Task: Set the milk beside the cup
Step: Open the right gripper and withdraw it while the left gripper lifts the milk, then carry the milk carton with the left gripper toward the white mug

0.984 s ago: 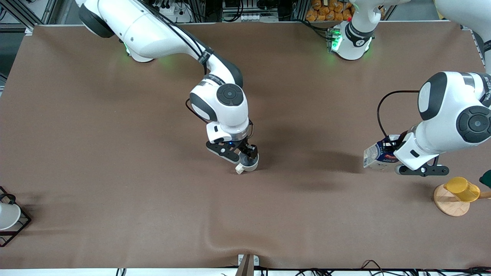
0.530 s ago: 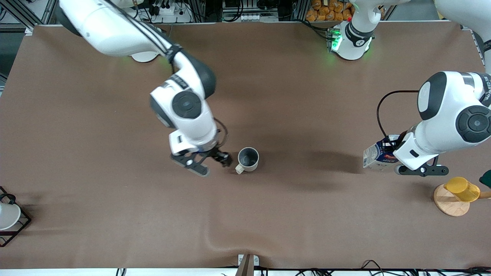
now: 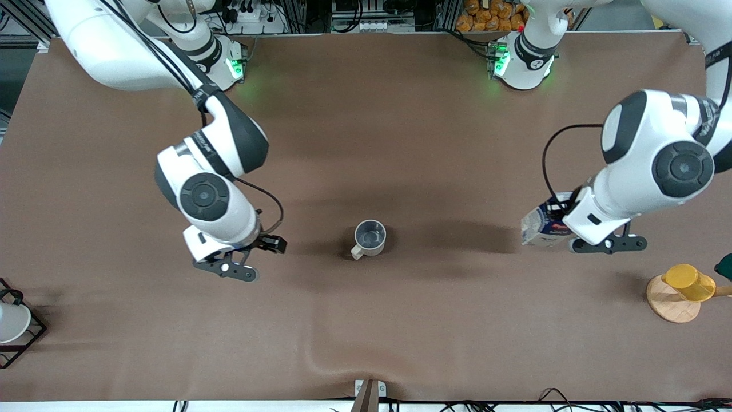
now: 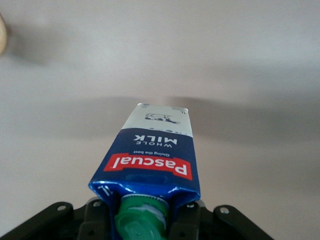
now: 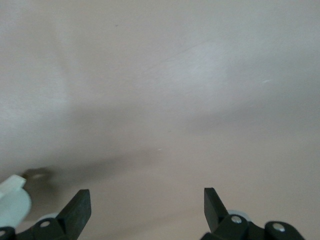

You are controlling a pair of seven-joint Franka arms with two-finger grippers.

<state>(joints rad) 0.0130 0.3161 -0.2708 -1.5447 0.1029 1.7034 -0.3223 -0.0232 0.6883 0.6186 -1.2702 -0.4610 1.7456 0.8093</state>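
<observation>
The cream-white cup [image 3: 370,237] stands upright near the middle of the table, grey inside showing, small handle turned toward the front camera. The milk [image 3: 537,226] is a dark-blue carton with a red label and green cap. It hangs tilted over the table toward the left arm's end. My left gripper [image 3: 559,216] is shut on its gable top, and the left wrist view shows the milk [image 4: 150,160] between the left gripper's [image 4: 145,222] fingers. My right gripper [image 3: 274,243] is open and empty, over bare table beside the cup toward the right arm's end; the right gripper [image 5: 145,205] shows only tablecloth between its fingers.
A yellow cup on a wooden disc stand [image 3: 680,289] sits at the left arm's end, near the front camera. A white cup in a black wire rack [image 3: 12,326] sits at the right arm's end. The brown cloth has a wrinkle [image 3: 326,357] near the front edge.
My right gripper has left the cup standing and pulled away toward the right arm's end. My left arm has shifted with the milk a little toward the cup.
</observation>
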